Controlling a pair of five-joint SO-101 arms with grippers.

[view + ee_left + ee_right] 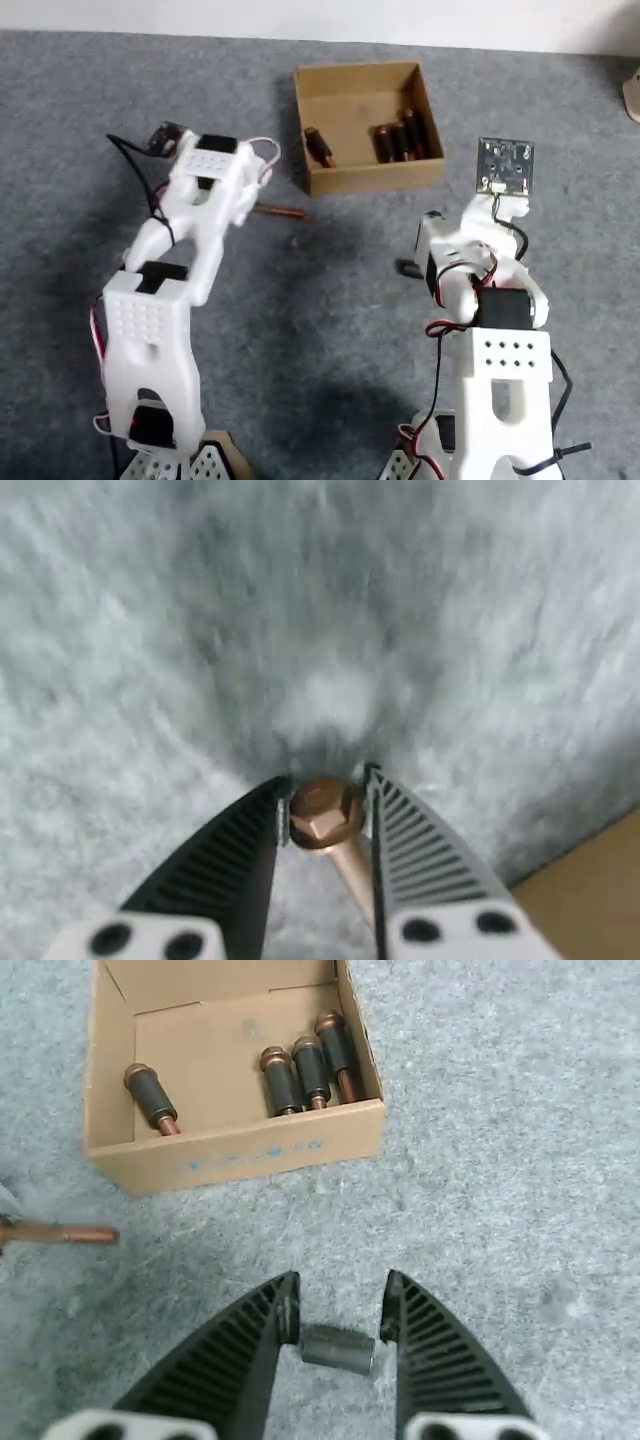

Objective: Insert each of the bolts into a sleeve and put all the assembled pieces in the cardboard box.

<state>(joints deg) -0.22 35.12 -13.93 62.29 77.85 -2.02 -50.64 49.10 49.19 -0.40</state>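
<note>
Left wrist view: left gripper [327,788] clamped on bolt [322,818] head, beside cardboard box [240,1150]. Right gripper [341,1295] narrowly open, above sleeve [338,1348] on carpet. Advice: grip sleeve by its sides, leave bore clear, align axes before pushing.

You have 1 cardboard box [240,1150], in the upper part of the right wrist frame. Inside it you count 4 assembled pieces [152,1098] [278,1080] [308,1070] [337,1045]: 1 at the box's left, 3 side by side at its right. Bare bolt [325,815]: 1. Empty sleeve [338,1348]: 1, bottom centre of the same frame. Arms [190,230] [490,330]: 2 in the high view.
</note>
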